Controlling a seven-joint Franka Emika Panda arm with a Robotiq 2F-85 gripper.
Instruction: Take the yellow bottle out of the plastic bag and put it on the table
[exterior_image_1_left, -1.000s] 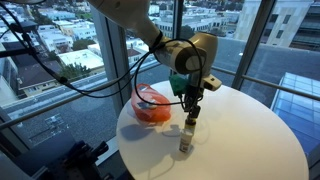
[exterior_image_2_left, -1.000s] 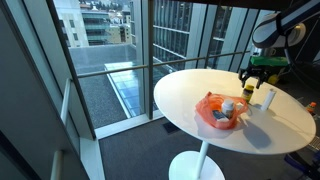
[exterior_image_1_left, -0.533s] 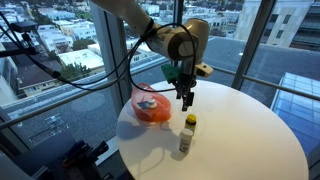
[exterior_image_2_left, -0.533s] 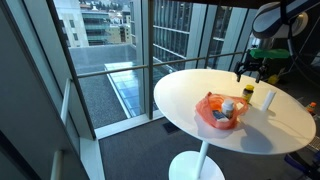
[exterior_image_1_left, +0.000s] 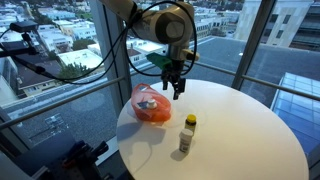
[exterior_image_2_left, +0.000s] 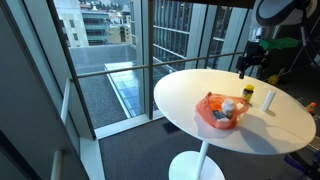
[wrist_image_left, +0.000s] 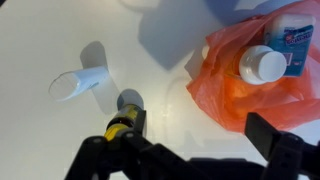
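Fingers (wrist_image_left: 283, 148): two dark prongs spread wide apart at the bottom of the wrist view, nothing held between them. Gripper (exterior_image_1_left: 177, 89): in both exterior views it hangs in the air above the far part of the table, clear of everything on it. Yellow bottle (exterior_image_1_left: 190, 122): out of the bag, standing upright on the table (exterior_image_1_left: 255, 140), just beside the bag and apart from the gripper. The wrist view alone shows the bottle (wrist_image_left: 122, 123) from above, yellow cap uppermost, the cap partly hidden behind the left finger. Plastic bag (exterior_image_1_left: 150, 104): orange, crumpled, lying near the table edge. The wrist view shows its contents best: a white-capped container (wrist_image_left: 262, 65) and a blue-labelled item (wrist_image_left: 296, 34), both inside the bag. In an exterior view the white cap (exterior_image_2_left: 228, 105) is just visible, and so is the blue-labelled item. Table: round, white, glossy; an exterior view shows its single pedestal (exterior_image_2_left: 203, 160). Arm cables (exterior_image_1_left: 95, 80): black, looped in front of the glass. Room: floor-to-ceiling windows (exterior_image_2_left: 110, 60) with dark frames, city buildings outside.
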